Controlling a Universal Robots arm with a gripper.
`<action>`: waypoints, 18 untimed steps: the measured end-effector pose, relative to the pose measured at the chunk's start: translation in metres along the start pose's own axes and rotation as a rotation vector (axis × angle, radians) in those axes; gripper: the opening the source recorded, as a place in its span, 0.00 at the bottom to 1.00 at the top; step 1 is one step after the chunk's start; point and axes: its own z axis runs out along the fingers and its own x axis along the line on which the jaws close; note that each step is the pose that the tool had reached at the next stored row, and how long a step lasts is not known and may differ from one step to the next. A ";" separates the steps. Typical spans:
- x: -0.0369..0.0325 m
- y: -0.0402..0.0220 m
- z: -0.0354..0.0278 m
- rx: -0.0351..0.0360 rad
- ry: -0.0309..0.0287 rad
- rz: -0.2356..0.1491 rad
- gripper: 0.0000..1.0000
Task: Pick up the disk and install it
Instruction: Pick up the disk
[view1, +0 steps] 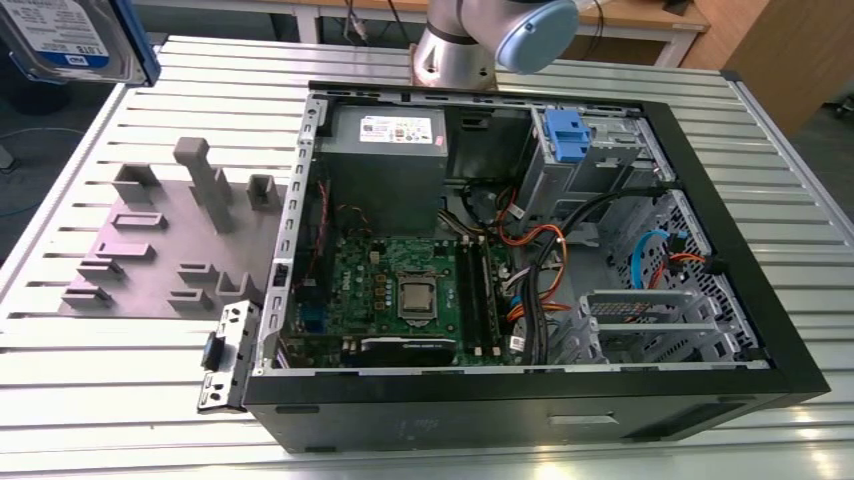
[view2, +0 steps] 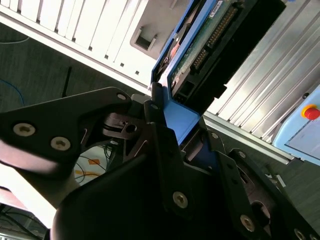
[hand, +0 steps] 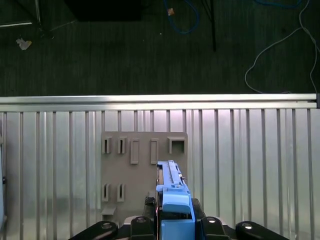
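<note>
The tool (view2: 181, 122), closest to the lens in both wrist views, is pinching the disk (view1: 67, 40) by its blue bracket, with one finger on each side. In the exterior view the disk hangs in the air at the far end of the exterior view's left, lifted clear of the slatted tabletop (view1: 107, 400). In the first wrist view it stands edge-on above the grey fixture plate (hand: 142, 150). The open computer case (view1: 534, 400) lies on the tabletop, to the exterior view's right of that plate.
</note>
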 end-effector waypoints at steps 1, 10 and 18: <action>0.0000 -0.0018 -0.0001 -0.0004 0.0001 0.000 0.36; -0.0001 -0.0088 -0.0001 -0.0009 0.0000 0.000 0.36; -0.0002 -0.0117 -0.0002 -0.0010 0.0000 0.000 0.36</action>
